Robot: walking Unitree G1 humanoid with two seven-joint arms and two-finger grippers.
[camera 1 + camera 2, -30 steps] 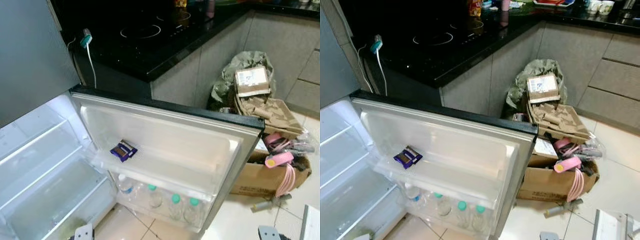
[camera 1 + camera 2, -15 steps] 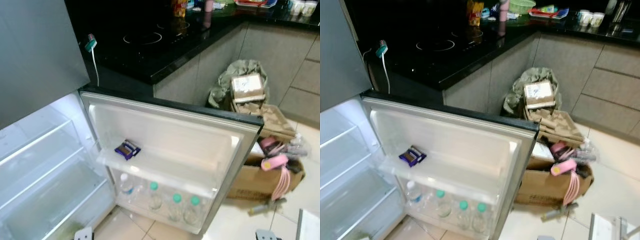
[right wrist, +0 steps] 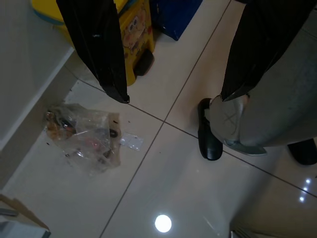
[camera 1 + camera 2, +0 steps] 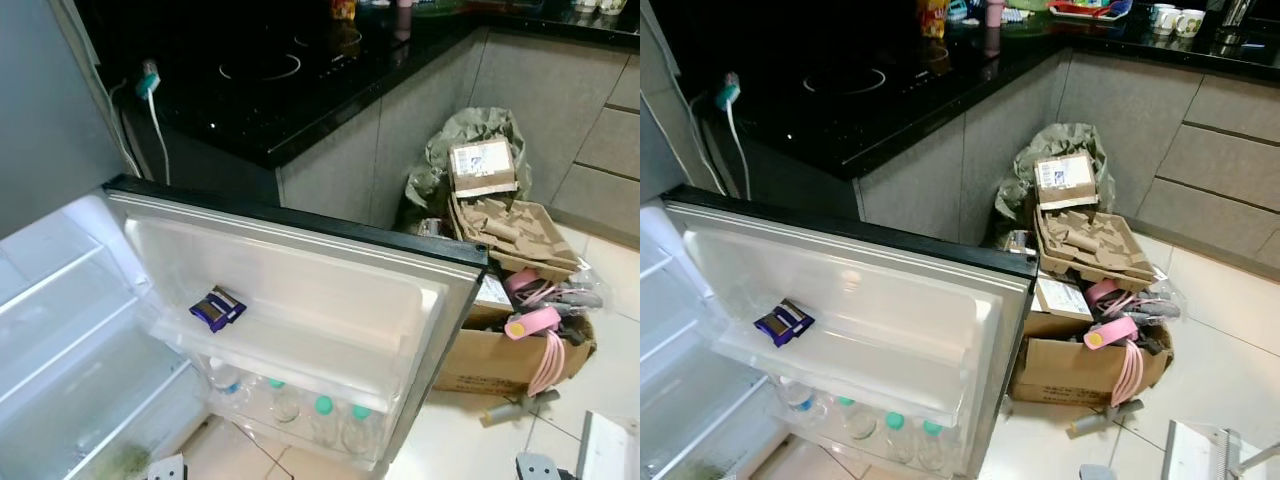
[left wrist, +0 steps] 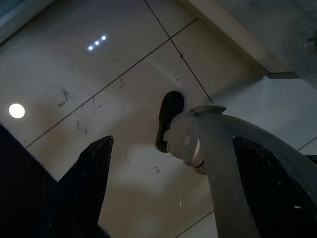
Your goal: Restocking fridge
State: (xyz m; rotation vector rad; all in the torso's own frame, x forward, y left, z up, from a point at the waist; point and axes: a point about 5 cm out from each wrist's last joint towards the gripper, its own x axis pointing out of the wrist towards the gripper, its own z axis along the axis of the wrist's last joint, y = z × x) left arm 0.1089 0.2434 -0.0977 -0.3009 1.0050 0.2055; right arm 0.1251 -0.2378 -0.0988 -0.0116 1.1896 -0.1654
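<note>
My fridge door (image 4: 300, 270) stands open: a dark snack packet (image 4: 217, 308) lies on its upper shelf, green-capped bottles (image 4: 325, 420) stand in the lower rack, partly hidden. My left fingers (image 5: 94, 178) and right fingers (image 3: 106, 54) hang spread wide, empty, over floor tiles.

The fridge door (image 4: 300, 290) is lined with smooth white plastic, its shelves of clear plastic, and its outer edge is dark and matt. A glossy dark wrapper (image 4: 217, 308) lies on the door shelf; clear plastic bottles (image 4: 320, 420) stand below it. The surface (image 4: 250, 90) is polished black, mirror-glossy. Brown cardboard box (image 4: 500, 360) and paper pulp trays (image 4: 510, 230) look rough and matt. The floor (image 3: 163, 173) is glossy pale tile, with a crumpled clear plastic bag (image 3: 84, 136) on it.
</note>
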